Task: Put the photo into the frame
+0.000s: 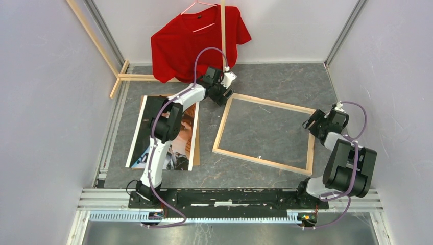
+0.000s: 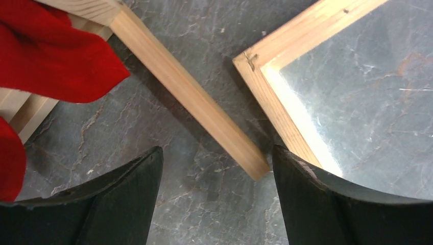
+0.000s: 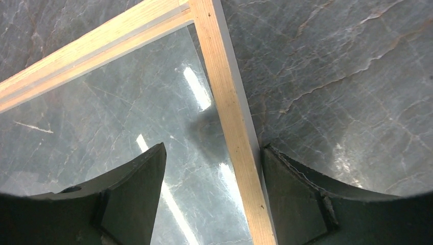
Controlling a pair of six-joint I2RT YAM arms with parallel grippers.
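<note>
— Where is the large, thin, rectangular pale-wood picture frame (image 1: 261,162) placed?
— It is laid flat on the grey marbled table (image 1: 286,81), right of centre.
— And the large rectangular paper photo (image 1: 185,133)?
— It is laid to the frame's left, apart from it, on the plain brown cardboard sheet (image 1: 196,148).
— What is found behind them?
— The red cloth T-shirt (image 1: 178,46) is hung at the far edge, on the pale wooden rack poles (image 1: 140,77). One pole end is seen near the frame's far left corner.

Overhead; wrist close-ups of frame (image 1: 260,162)
</note>
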